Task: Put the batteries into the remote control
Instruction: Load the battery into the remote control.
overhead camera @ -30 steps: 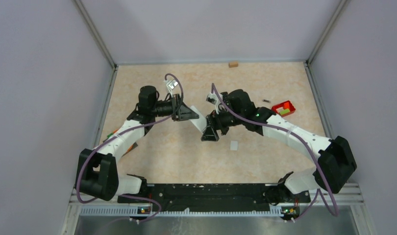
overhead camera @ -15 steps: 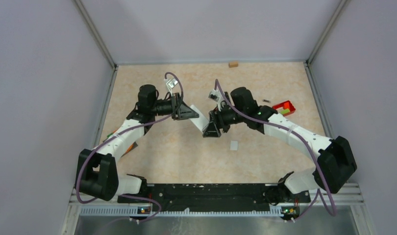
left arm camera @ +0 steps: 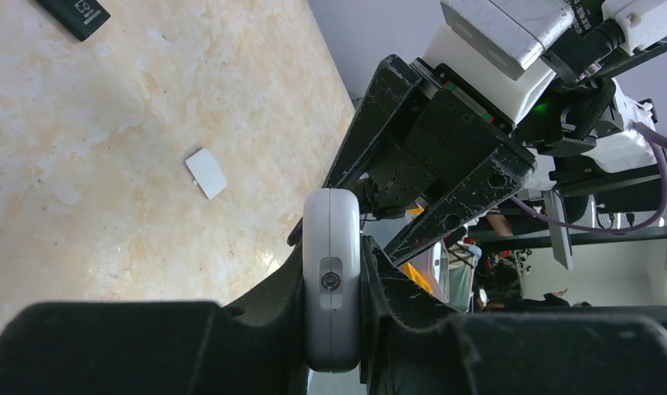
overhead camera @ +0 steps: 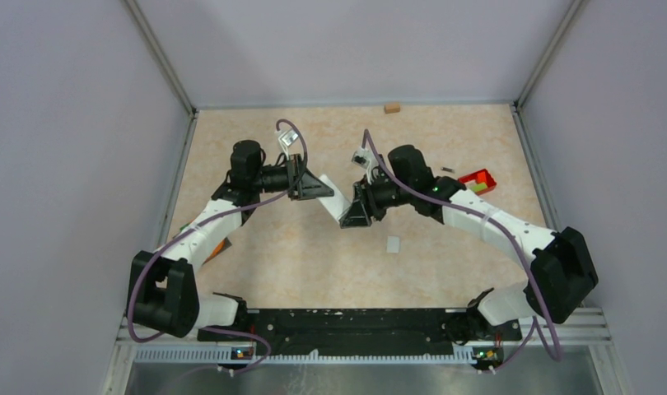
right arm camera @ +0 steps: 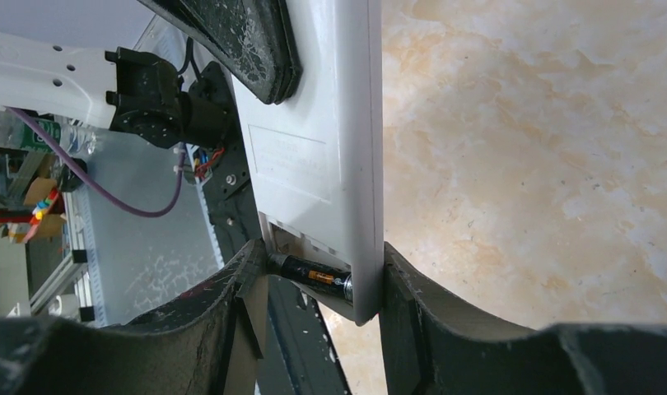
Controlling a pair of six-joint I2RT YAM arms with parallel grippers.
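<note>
My left gripper point(overhead camera: 324, 190) is shut on a white remote control point(overhead camera: 337, 205) and holds it above the table; in the left wrist view the remote point(left arm camera: 332, 271) is clamped edge-on between the fingers. My right gripper point(overhead camera: 356, 214) meets the remote's lower end. In the right wrist view the remote point(right arm camera: 314, 148) has its compartment open, and a dark battery point(right arm camera: 314, 274) with an orange mark lies partly in it. My right gripper point(right arm camera: 318, 267) squeezes across them, one finger on the battery's end, the other on the remote's side. Another dark battery point(overhead camera: 448, 170) lies near the red tray.
A small white battery cover point(overhead camera: 393, 243) lies on the table, also in the left wrist view point(left arm camera: 206, 172). A red tray point(overhead camera: 478, 180) with yellow-green blocks is at the right. A wood block point(overhead camera: 391, 108) sits at the back wall. A black remote point(left arm camera: 73, 10) lies farther off.
My right gripper has shifted slightly up and toward the remote's end and closed in on it. The left arm holds the remote almost still.
</note>
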